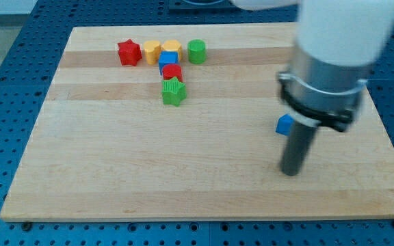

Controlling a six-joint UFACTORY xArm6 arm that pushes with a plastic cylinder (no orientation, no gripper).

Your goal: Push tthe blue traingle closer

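Observation:
The blue triangle [284,124] lies on the wooden board [149,164] at the view's right, partly hidden behind my rod. My tip [291,171] rests on the board just below the blue triangle, slightly to its right. The arm's white and grey body covers the view's upper right.
A cluster of blocks sits at the view's top, left of centre: a red star [128,52], two yellow blocks [151,50] [172,47], a green cylinder [196,51], a blue cube [169,60], a red block [172,72] and a green star [174,91].

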